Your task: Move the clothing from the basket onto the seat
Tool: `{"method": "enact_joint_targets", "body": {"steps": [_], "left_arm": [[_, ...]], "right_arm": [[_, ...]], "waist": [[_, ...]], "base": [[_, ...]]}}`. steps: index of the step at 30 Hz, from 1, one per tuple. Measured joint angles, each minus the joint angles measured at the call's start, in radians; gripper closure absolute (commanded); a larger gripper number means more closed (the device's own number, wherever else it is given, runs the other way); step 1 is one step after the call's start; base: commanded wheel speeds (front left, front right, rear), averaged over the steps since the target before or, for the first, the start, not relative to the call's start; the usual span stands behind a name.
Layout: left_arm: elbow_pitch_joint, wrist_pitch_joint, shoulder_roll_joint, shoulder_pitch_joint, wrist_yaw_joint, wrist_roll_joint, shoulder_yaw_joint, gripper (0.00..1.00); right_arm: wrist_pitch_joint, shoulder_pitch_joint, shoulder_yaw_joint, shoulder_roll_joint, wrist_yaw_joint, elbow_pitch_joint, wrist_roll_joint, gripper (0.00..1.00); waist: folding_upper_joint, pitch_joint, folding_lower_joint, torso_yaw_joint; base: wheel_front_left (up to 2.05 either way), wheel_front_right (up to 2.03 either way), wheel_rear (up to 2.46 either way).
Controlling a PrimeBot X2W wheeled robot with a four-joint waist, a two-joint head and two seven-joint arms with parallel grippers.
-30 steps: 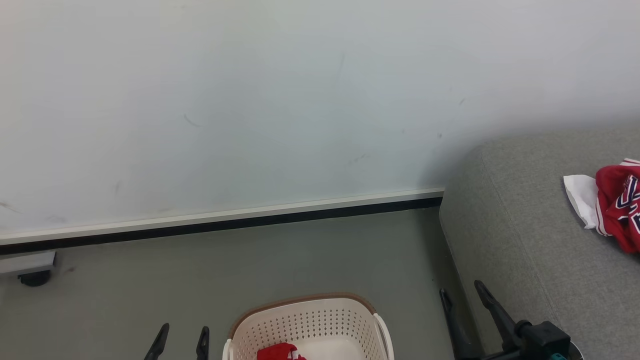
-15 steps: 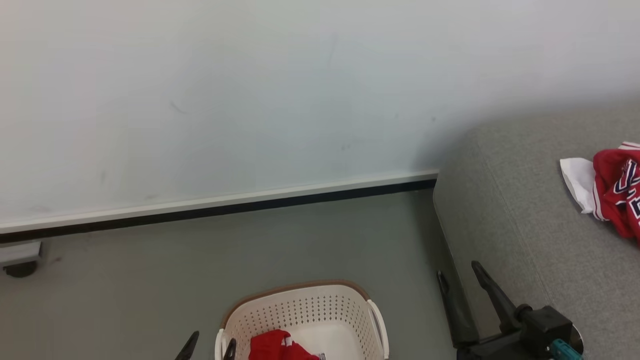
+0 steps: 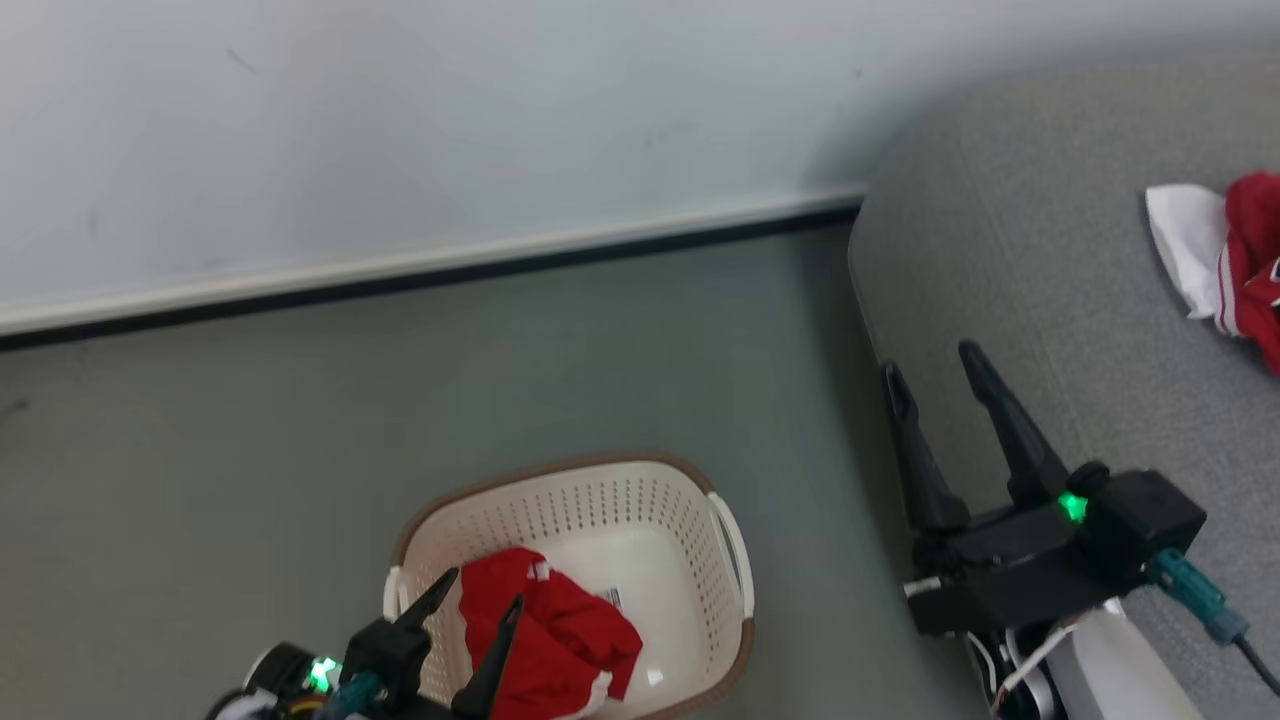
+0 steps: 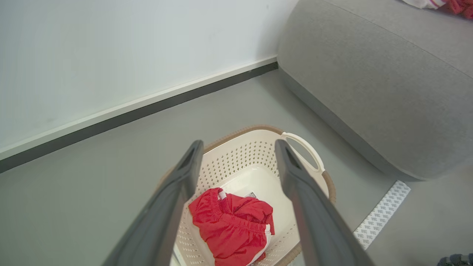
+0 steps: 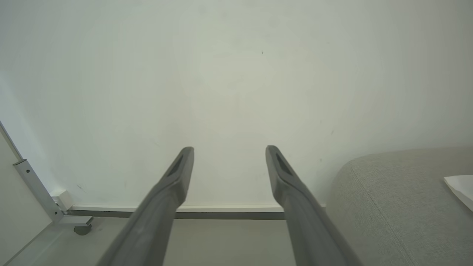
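01 — left tool [image 3: 487, 586]: black, two long dark fingers, spread wide and empty. It is poised above the near left rim of the basket, tips over the garment.
02 — crumpled red sports garment with white trim [image 4: 232, 225]: lies inside the basket, on the near left part of its base.
03 — cream-white perforated plastic laundry basket with brown rim [image 3: 640, 500]: stands on the floor near the sofa's side, apart from it. One white handle faces the sofa. A sticker label [image 4: 252, 194] shows on the bare base just beside the garment.
04 — right tool [image 3: 929, 358]: black, with a green light on its body. Its fingers are spread wide, holding nothing. It hovers at the sofa's left edge, well right of the basket.
05 — smooth grey floor [image 3: 300, 450]: a white patterned strip [image 4: 382, 214] lies on it by the sofa's foot.
06 — large light-grey fabric sofa with rounded edges [image 3: 1050, 280]: stands to the right, against the wall.
07 — bunched red jersey with white stripe trim [image 3: 1255, 260]: lies on the sofa seat at far right, touching a white piece [image 3: 1185, 240], cloth or paper, cannot tell.
08 — dark skirting with pale top [image 3: 430, 268], with a pale wall [image 3: 400, 120] above it.
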Motion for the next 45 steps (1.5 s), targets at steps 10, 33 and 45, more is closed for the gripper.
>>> {"method": "enact_joint_targets", "body": {"steps": [10, 33, 45], "left_arm": [[0.284, 0.043, 0.056, -0.292, -0.007, 0.004, -0.216, 0.00], [0.669, 0.182, 0.174, -0.698, -0.007, -0.085, -0.646, 0.00], [0.756, 0.229, 0.225, -0.798, 0.012, -0.074, -0.740, 0.00]], "right_arm": [[0.000, -0.163, 0.028, 0.021, 0.000, -0.081, -0.021, 0.00], [0.000, -0.319, 0.084, 0.140, 0.000, -0.188, -0.021, 0.00], [0.000, -0.347, 0.114, 0.170, 0.000, -0.206, 0.006, 0.00]], "waist": [[0.0001, 0.202, 0.0002, -0.046], [0.0002, 0.607, 0.0000, -0.218], [0.0001, 0.753, -0.0001, -0.319]], "base": [[0.00, 0.00, 0.00], [0.00, 0.00, 0.00], [0.00, 0.00, 0.00]]}}
